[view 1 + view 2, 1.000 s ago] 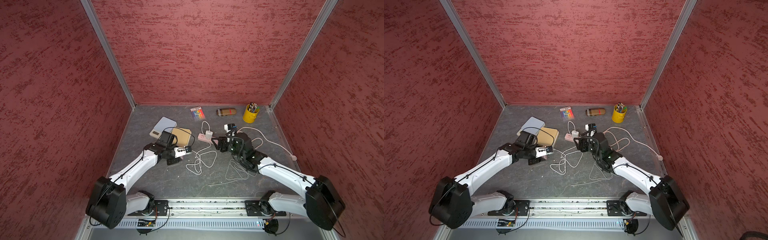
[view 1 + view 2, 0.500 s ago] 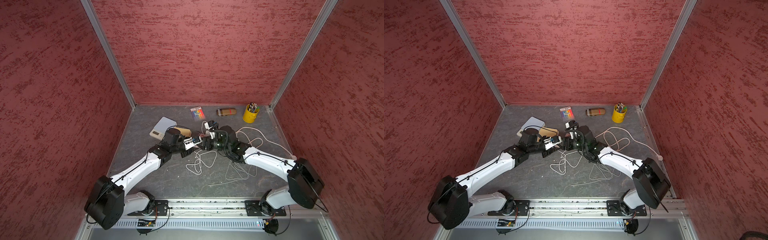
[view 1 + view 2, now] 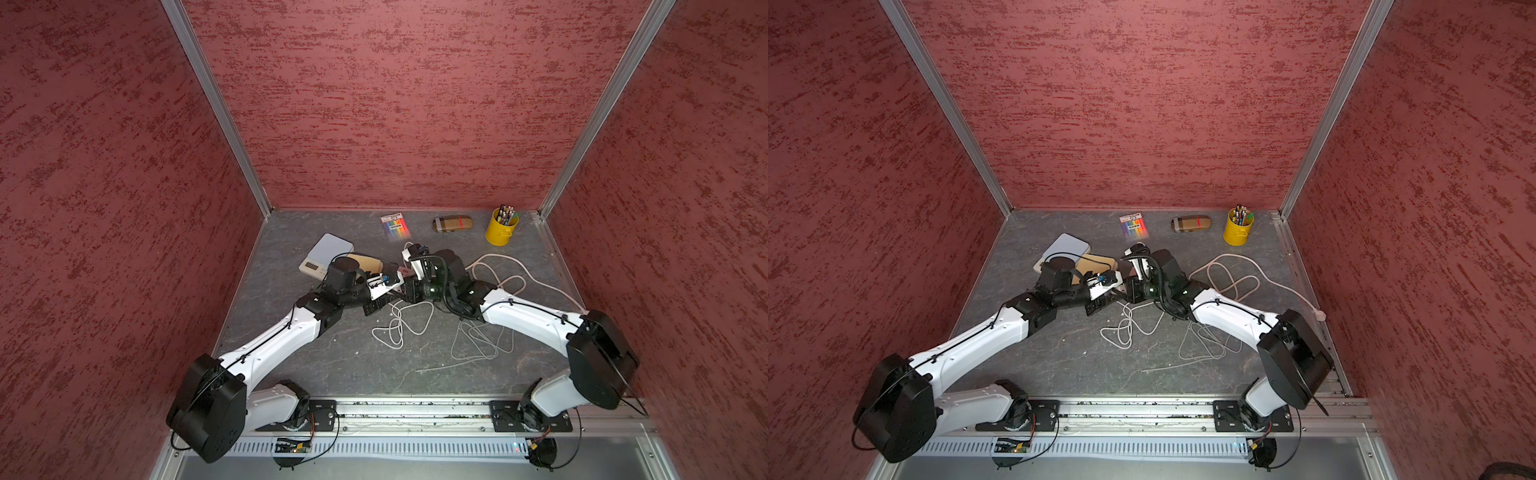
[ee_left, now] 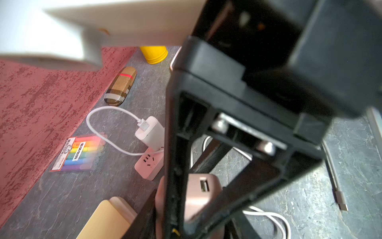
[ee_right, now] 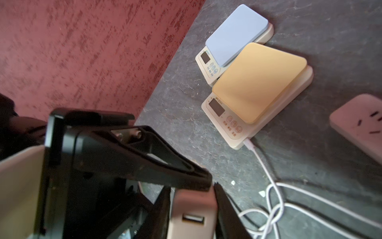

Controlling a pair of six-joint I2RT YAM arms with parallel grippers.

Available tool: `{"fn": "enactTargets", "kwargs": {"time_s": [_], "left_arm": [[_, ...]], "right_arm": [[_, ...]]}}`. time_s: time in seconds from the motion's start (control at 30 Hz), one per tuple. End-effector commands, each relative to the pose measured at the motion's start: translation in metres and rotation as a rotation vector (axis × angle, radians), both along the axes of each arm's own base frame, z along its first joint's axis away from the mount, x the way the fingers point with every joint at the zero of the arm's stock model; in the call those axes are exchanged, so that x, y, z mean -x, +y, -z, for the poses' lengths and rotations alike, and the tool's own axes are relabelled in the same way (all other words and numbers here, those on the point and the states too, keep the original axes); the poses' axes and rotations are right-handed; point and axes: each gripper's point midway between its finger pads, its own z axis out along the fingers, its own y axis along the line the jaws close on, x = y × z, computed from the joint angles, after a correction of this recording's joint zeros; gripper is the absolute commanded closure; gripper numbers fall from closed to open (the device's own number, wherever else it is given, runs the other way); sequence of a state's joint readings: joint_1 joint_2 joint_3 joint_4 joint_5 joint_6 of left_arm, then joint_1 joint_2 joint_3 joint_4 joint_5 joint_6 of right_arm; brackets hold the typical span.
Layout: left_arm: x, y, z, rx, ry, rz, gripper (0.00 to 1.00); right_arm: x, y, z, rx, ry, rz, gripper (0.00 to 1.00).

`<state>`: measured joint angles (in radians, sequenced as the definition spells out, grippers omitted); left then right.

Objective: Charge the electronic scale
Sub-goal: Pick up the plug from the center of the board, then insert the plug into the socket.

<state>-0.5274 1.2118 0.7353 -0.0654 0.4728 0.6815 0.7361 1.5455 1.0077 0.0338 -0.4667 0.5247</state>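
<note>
Item under task: electronic scale. It has a cream body and a square tan weighing plate with rounded corners. There is a dark display window at one front corner, with three round buttons lettered in red beside it. A white cable is plugged into the side by the button corner and trails off into loose loops on the grey surface.

Location: left-rear part of the surface, well away from the left wall. In both top views it is partly hidden behind the left arm's wrist. A second scale of the same build, with a blue plate, sits just behind it, and the tan plate overlaps its front corner.

Jaws: a pink adapter with one USB port sits between the jaws of the right gripper. They are drawn narrow, with a finger against each side of the adapter. The left gripper meets it at the same spot, with one black finger lying on the adapter's upper edge. Its jaws are partway closed, and as far as the left wrist view shows, they grip the adapter too.

Nearby: a pink power strip with a white charger plugged in. A marker pack, a checked case and a yellow cup stand along the back wall.
</note>
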Motion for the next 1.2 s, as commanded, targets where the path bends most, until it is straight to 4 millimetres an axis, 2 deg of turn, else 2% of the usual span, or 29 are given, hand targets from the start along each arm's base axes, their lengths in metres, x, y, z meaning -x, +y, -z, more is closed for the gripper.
{"fn": "enactTargets", "kwargs": {"time_s": [0.0, 0.07, 0.13, 0.23, 0.3, 0.37, 0.43, 0.47, 0.6, 0.7, 0.73, 0.8, 0.97, 1.17], "left_arm": [[0.014, -0.007, -0.014, 0.039, -0.021, 0.079, 0.6], [0.017, -0.007, -0.015, 0.037, -0.033, 0.089, 0.6], [0.019, -0.007, -0.016, 0.035, -0.046, 0.099, 0.58], [0.016, -0.006, -0.019, 0.042, -0.042, 0.082, 0.43], [0.012, -0.006, -0.023, 0.066, -0.017, 0.045, 0.3], [0.009, -0.007, -0.03, 0.123, 0.038, 0.009, 0.17], [0.01, -0.01, -0.035, 0.176, 0.099, -0.001, 0.13], [0.009, -0.011, -0.037, 0.201, 0.136, -0.008, 0.12], [0.004, -0.016, -0.036, 0.254, 0.29, -0.061, 0.11], [-0.006, -0.021, -0.03, 0.299, 0.412, -0.129, 0.15], [-0.011, -0.023, -0.029, 0.321, 0.454, -0.151, 0.17], [-0.022, -0.027, -0.024, 0.358, 0.539, -0.215, 0.2], [-0.051, -0.033, -0.012, 0.439, 0.714, -0.379, 0.27], [-0.065, -0.041, -0.006, 0.489, 0.757, -0.406, 0.29]], "right_arm": [[0.004, 0.005, 0.002, 0.069, -0.07, -0.094, 0.76], [0.006, 0.008, 0.003, 0.094, -0.076, -0.133, 0.77], [0.008, 0.009, 0.003, 0.115, -0.094, -0.174, 0.88], [0.006, 0.003, -0.007, 0.165, -0.19, -0.202, 1.0], [0.0, -0.01, -0.016, 0.238, -0.286, -0.2, 1.0], [-0.009, -0.031, -0.025, 0.336, -0.411, -0.193, 1.0], [-0.014, -0.054, -0.025, 0.421, -0.504, -0.219, 1.0], [-0.015, -0.068, -0.032, 0.462, -0.556, -0.219, 1.0], [-0.026, -0.11, -0.017, 0.664, -0.623, -0.265, 1.0], [-0.04, -0.14, 0.008, 0.8, -0.587, -0.301, 1.0], [-0.045, -0.147, 0.024, 0.841, -0.548, -0.333, 1.0], [-0.056, -0.161, 0.041, 0.892, -0.5, -0.365, 1.0], [-0.084, -0.17, 0.058, 0.892, -0.489, -0.421, 1.0], [-0.111, -0.172, 0.076, 0.878, -0.49, -0.483, 1.0]]}}
